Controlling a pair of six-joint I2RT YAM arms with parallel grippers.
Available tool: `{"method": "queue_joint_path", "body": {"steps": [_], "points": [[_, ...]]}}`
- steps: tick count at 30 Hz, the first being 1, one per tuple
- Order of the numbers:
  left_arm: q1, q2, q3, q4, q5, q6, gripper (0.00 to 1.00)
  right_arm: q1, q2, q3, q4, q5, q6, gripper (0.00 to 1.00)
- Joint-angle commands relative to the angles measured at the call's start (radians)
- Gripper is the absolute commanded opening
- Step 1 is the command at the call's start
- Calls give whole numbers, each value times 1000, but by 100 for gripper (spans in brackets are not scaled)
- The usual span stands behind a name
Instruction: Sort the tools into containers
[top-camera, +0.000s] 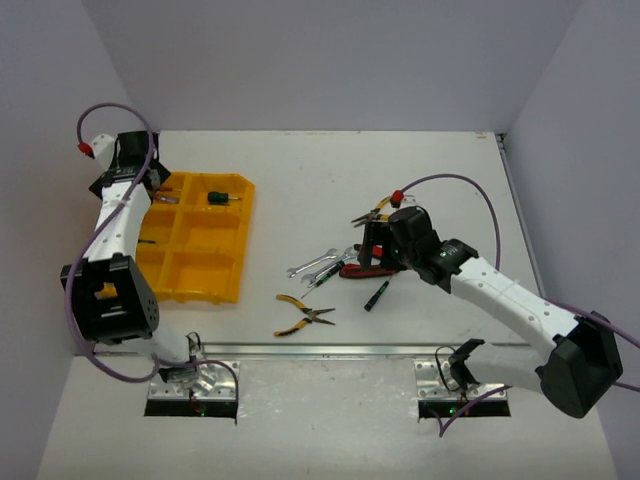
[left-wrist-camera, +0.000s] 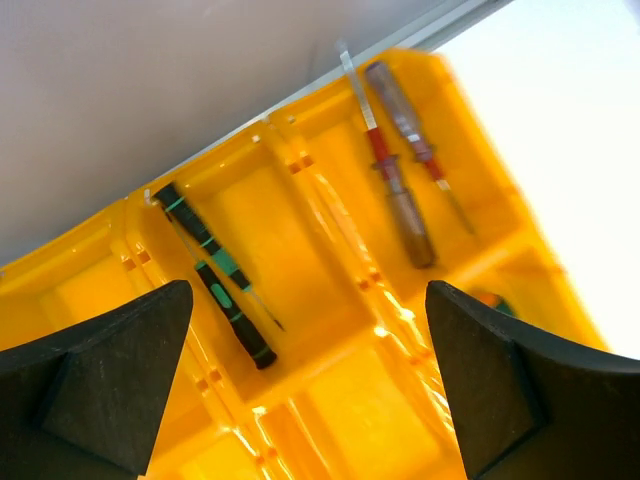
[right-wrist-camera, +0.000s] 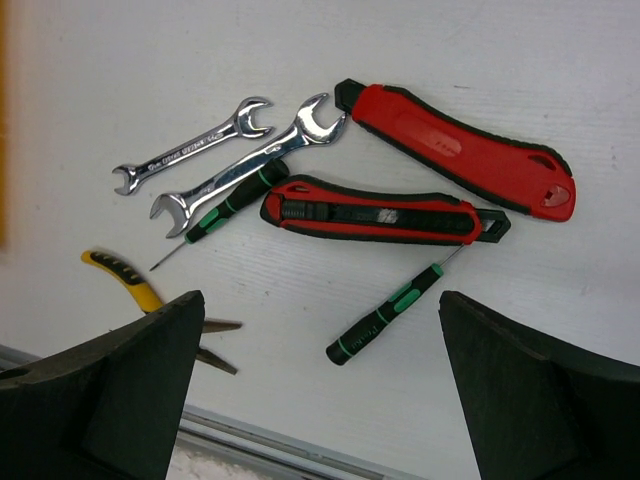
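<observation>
Left pincer (left-wrist-camera: 310, 335) spread wide, empty, over the yellow tray (left-wrist-camera: 285, 225) far-corner cells; green-black screwdrivers (left-wrist-camera: 215, 272) and red screwdrivers (left-wrist-camera: 400, 175) lie there, grouped by kind. Right pincer (right-wrist-camera: 318, 312) wide, empty, above wrenches (right-wrist-camera: 200, 152) and red knives (right-wrist-camera: 460, 150) right of tray, probably lining up a pick.

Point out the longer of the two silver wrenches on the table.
The wrench nearer the red cutters, with a green-banded screwdriver alongside it; the shorter one lies just beyond it.
</observation>
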Motion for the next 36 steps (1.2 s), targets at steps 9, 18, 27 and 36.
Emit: {"method": "queue_joint_path", "body": {"steps": [9, 18, 27, 36], "points": [[-61, -542, -265, 176, 451, 24, 100, 0, 64, -34, -93, 234, 288, 83], [-212, -672, -417, 223, 480, 26, 100, 57, 248, -86, -125, 237, 496, 68], [-213, -689, -462, 250, 561, 37, 100, 86, 439, -106, -48, 179, 591, 29], [-240, -672, -521, 321, 758, 3, 100, 119, 311, -103, -115, 216, 620, 0]]}}
